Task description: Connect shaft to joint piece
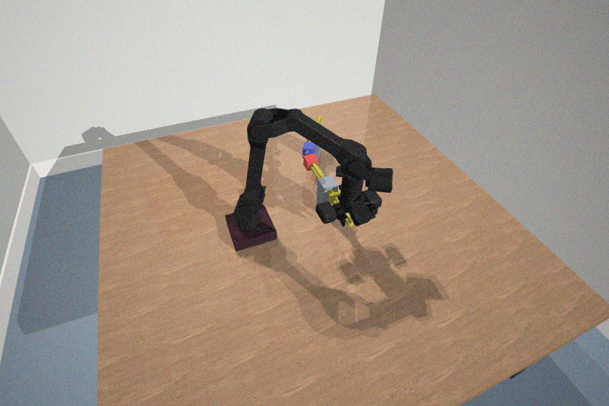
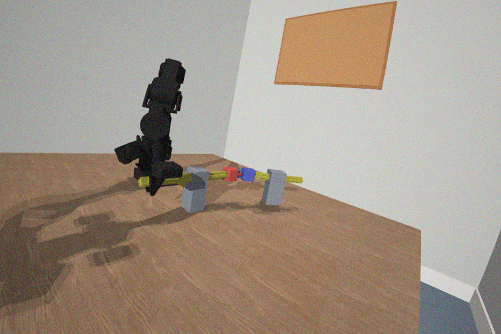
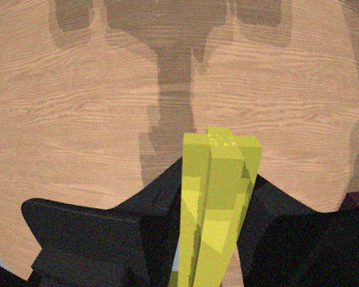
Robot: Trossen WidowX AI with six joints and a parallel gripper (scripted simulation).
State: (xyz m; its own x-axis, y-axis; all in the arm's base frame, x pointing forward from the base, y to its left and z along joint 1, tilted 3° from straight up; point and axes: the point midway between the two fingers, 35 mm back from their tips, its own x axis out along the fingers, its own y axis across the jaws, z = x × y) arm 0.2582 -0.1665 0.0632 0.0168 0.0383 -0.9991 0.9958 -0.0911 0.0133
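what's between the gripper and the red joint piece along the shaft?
In the exterior view, one grey block stands between the gripper, shut on the yellow shaft, and the red joint piece.

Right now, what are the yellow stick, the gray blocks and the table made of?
The yellow shaft, held in the gripper, looks like matte plastic: flat even colour, no shine, though painted metal is possible. The near block and far block are plain dull gray, maybe plastic or painted metal; it is hard to tell. The table looks like wood, with brown grain streaks and a soft sheen.
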